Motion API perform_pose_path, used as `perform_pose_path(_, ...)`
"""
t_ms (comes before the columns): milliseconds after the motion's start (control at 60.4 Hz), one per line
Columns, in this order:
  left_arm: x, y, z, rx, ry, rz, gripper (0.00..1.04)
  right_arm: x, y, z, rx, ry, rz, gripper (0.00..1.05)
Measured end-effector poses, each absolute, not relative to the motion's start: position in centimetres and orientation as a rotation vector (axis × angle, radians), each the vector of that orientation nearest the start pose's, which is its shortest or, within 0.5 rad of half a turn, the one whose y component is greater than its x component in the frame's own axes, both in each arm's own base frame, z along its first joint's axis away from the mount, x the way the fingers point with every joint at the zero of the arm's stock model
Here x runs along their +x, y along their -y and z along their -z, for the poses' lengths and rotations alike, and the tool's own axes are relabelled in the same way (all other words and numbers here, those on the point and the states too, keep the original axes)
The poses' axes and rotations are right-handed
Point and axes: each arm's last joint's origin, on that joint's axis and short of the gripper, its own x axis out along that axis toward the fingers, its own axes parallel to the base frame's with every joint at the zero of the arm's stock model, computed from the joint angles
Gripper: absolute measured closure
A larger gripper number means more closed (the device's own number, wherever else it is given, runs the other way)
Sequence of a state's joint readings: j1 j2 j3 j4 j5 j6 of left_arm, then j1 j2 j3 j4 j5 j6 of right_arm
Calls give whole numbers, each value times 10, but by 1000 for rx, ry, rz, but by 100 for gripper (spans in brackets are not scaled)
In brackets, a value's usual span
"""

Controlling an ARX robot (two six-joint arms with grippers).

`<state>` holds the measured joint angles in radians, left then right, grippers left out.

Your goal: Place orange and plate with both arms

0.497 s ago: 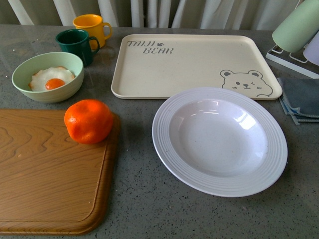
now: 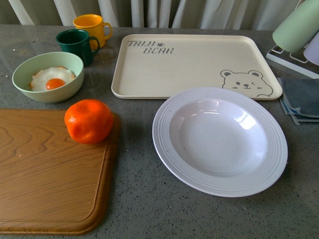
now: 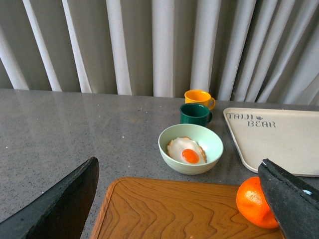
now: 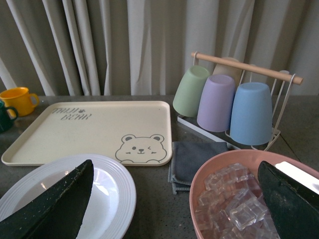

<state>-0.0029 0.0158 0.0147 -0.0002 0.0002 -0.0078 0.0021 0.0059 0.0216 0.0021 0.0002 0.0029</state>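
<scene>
Grey counter point(image 2: 134, 169): orange point(image 2: 88, 121) on cutting board point(image 2: 45, 174), plate point(image 2: 163, 144) beside tray point(image 2: 184, 67).

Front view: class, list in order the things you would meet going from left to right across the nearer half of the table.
wooden cutting board → orange, resting at the board's right edge → plate → folded grey cloth

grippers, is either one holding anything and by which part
Nothing is held. The left gripper and right gripper are both open and empty; the orange sits free on the cutting board, the plate on the table.
</scene>
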Motion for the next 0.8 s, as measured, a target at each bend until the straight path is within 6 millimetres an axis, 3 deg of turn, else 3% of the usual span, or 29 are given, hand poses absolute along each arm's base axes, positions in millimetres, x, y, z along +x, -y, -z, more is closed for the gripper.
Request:
perform_pose_path(613,98,0,-167,-8,-1,4,9,97,0,-171,3,18,-2,9)
perform_pose_path(679,102,1,-173,-93,-370,288,9,97,0,-171,3,18,-4,9)
perform_pose_path(712,113,4,-181,-149,-451,414,9,97,0,-171,3,18,-2,9)
perform_pose_path(795,150,9,-202,-162,-431,515,9,97,0,-171,3,18,0,9)
